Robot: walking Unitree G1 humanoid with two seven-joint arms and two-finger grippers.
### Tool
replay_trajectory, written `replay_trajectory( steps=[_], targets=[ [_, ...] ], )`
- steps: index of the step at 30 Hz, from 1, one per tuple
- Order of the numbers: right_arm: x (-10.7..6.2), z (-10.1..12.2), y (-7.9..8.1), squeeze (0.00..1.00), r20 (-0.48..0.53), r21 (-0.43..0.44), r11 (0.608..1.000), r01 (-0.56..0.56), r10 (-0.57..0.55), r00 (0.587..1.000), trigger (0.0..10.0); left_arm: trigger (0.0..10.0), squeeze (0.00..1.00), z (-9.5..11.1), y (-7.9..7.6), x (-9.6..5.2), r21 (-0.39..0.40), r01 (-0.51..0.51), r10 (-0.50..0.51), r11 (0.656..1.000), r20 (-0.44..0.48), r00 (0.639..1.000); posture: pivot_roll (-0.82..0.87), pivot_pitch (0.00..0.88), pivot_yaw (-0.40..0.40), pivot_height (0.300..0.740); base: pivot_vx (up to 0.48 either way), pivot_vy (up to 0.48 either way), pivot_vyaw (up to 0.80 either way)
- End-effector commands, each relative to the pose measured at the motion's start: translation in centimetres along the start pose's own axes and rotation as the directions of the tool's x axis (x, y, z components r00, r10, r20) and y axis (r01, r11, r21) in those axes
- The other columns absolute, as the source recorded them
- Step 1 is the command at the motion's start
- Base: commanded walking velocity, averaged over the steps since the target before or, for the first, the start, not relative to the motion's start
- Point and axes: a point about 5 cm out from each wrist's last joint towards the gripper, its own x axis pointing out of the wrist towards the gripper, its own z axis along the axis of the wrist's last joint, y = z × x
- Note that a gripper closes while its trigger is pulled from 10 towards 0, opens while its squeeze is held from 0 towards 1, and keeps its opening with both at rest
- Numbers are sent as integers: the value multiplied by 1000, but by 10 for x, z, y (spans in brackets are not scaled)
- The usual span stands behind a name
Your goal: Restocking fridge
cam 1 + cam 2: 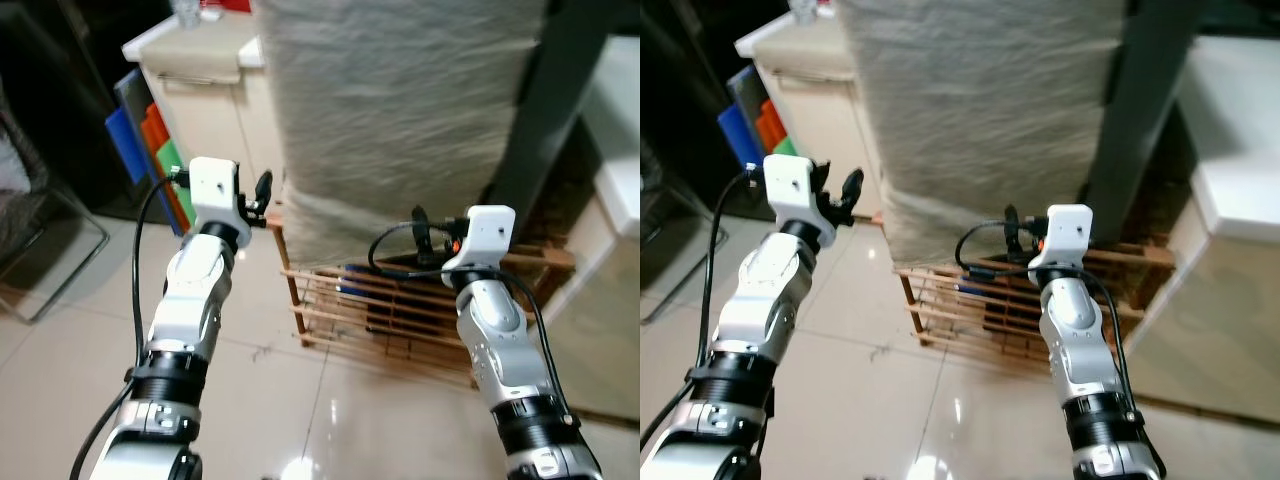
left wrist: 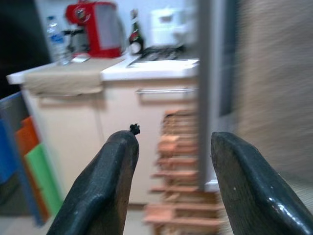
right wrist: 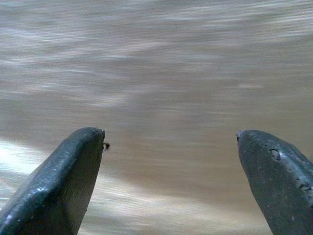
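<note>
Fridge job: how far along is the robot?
No fridge or groceries can be made out here, so nothing looks stocked. Both arms are raised before a cloth-covered block over a wooden rack. The left hand and right hand are open, holding nothing. What is left cannot be told.

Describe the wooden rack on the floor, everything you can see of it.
The wooden rack is a low shelf of light reddish-brown slats in horizontal tiers, standing upright on the glossy tiled floor. A grey-beige textured cloth hangs over its top. Dark and blue items sit between the slats, too unclear to name. The right gripper hovers before it.
</note>
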Motion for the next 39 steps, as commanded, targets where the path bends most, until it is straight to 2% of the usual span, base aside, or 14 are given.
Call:
replay_trajectory(
  steps=[1, 17, 21, 31, 33, 37, 39],
  targets=[
    [-1, 0, -3, 0, 10, -14, 1000, 3, -3, 1000, 10000, 10000, 0, 7, -3, 0, -13, 14, -13, 1000, 32, 999, -88, 0, 100, 740, 454, 0, 0],
    [2, 2, 7, 0, 30, -9, 999, -36, 36, 999, 10000, 10000, 0, 11, -2, -2, -3, 25, -25, 1000, 40, 999, -81, 0, 96, 740, 454, 0, 0],
    [1, 3, 7, 0, 43, -8, 999, -36, 36, 998, 10000, 10000, 0, 12, -4, -3, -25, 50, -48, 998, 43, 998, -82, 0, 94, 740, 458, 0, 0],
    [0, 4, 6, 0, 46, -10, 999, -41, 41, 998, 10000, 10000, 0, 13, -7, -5, -28, 33, -32, 999, 57, 998, -96, 0, 95, 740, 467, 0, 0],
    [-1, 4, 6, 0, 45, -10, 999, -40, 40, 998, 10000, 10000, 0, 15, -8, -4, 8, 19, -20, 1000, 64, 998, -96, 0, 94, 740, 0, 0, 0],
    [-3, 3, 5, 0, 40, -9, 999, -40, 40, 998, 10000, 10000, 0, 16, -8, -7, -22, 40, -38, 999, 76, 996, -93, 0, 96, 740, 0, 0, 0],
    [-5, 2, 4, 0, 35, -7, 999, -38, 39, 999, 10000, 10000, 0, 15, -9, -11, 13, 55, -56, 998, 70, 996, -91, 0, 95, 740, 0, 0, 0]
  ],
)
